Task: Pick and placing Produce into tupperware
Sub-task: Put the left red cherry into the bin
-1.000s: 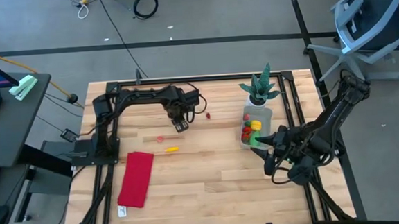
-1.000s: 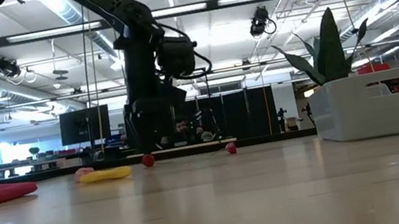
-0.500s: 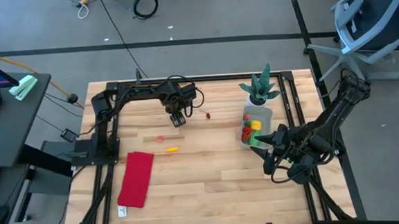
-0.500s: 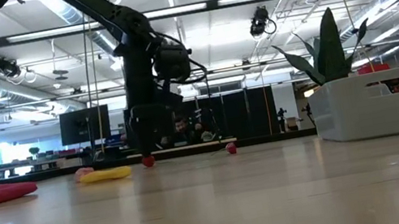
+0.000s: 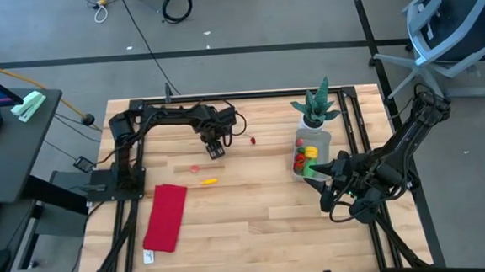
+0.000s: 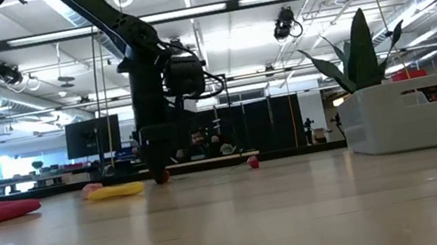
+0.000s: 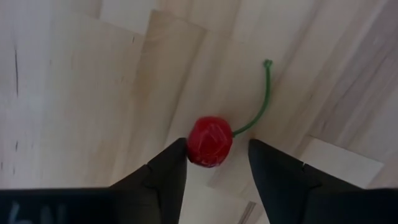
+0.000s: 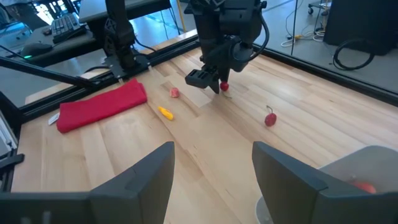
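- The red cloth (image 5: 166,217) lies flat and soft at the table's left, no part of the job.
- Next come a small pink piece (image 5: 195,168) and a short yellow piece (image 5: 209,182), both loose on the pale wooden planks; each is yet to be collected.
- The left gripper (image 7: 214,163) is down at the table's far middle, fingers parted narrowly around a glossy round red cherry (image 7: 210,140) with a thin green stem. One finger looks to touch it and the other stands just off, so I judge the grasp not yet closed.
- A second small red fruit (image 5: 252,140) sits just right of it, also waiting.
- The tupperware (image 5: 310,159), a cloudy plastic tub with rounded corners, stands right of centre beside the spiky potted plant (image 5: 316,106). It already holds red, yellow, orange and green pieces, so the task seems perhaps half done.
- The right gripper (image 8: 211,171) waits near the tub, fingers partly open and empty.
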Tool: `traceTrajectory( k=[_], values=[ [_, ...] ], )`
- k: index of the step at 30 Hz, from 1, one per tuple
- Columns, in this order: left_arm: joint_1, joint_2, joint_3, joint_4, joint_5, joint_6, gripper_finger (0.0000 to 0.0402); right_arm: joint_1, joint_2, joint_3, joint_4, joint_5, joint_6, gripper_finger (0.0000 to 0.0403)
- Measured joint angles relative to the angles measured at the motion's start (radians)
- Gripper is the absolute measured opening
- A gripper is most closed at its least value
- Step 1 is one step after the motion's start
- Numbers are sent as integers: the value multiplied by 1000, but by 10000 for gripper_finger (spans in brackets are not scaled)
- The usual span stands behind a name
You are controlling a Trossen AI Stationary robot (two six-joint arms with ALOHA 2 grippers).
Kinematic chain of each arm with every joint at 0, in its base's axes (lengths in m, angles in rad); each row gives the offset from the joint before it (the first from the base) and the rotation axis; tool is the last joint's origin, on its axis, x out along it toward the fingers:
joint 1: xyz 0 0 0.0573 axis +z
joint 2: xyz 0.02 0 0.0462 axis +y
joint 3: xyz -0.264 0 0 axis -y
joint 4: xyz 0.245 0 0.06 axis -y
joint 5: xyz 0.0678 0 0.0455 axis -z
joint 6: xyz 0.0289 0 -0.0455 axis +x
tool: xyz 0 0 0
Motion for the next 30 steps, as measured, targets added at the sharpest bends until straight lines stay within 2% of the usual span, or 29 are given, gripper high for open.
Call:
traceTrajectory(
  k=[9, 14, 18, 24, 27, 30],
  values=[
    [8, 5, 12, 1, 0, 5, 178, 0, 0, 0, 0, 0, -6, 224],
    [9, 5, 12, 5, 0, 4, 163, 0, 0, 0, 0, 0, -7, 224],
    [8, 6, 13, 6, 1, -7, 132, 0, 0, 0, 0, 0, -7, 224],
    [-11, 0, 13, 17, -11, -66, 46, 0, 0, 0, 0, 0, -7, 224],
    [-40, -27, 12, 39, -25, -114, 41, 0, 0, 0, 0, 3, -8, 224],
    [-96, -80, 13, 99, -24, -171, 41, 0, 0, 0, 3, 53, -32, 224]
  ],
)
